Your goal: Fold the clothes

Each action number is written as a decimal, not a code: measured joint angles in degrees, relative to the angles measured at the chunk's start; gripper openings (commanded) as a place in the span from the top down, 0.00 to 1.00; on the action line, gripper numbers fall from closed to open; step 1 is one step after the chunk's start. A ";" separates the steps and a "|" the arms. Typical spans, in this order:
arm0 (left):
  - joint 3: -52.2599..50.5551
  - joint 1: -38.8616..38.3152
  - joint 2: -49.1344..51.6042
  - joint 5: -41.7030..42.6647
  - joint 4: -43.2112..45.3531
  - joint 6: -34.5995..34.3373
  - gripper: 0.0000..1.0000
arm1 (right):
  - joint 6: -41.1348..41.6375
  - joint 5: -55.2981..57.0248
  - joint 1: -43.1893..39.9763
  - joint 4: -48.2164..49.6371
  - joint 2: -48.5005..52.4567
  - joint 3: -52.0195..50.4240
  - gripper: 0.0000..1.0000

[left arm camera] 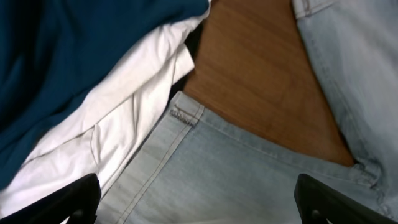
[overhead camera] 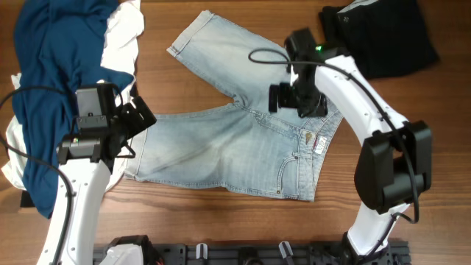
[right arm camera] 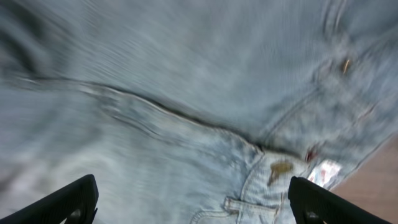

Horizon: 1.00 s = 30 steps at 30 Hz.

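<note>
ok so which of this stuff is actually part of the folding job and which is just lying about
Part of the job:
pale denim shorts, spread out
dark-blue garment and white garment, heaped at the left
black garment, top right

Just there:
black cable loop over the shorts
black rail at the near edge

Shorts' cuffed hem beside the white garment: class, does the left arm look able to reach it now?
Probably yes: the left tool hangs open above the hem, nothing lying over it; the white garment only borders it.
</note>
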 measured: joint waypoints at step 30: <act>0.00 0.00 10.19 1.16 -0.39 1.70 0.00 | -8.81 -6.01 -25.57 22.86 0.83 -13.55 0.00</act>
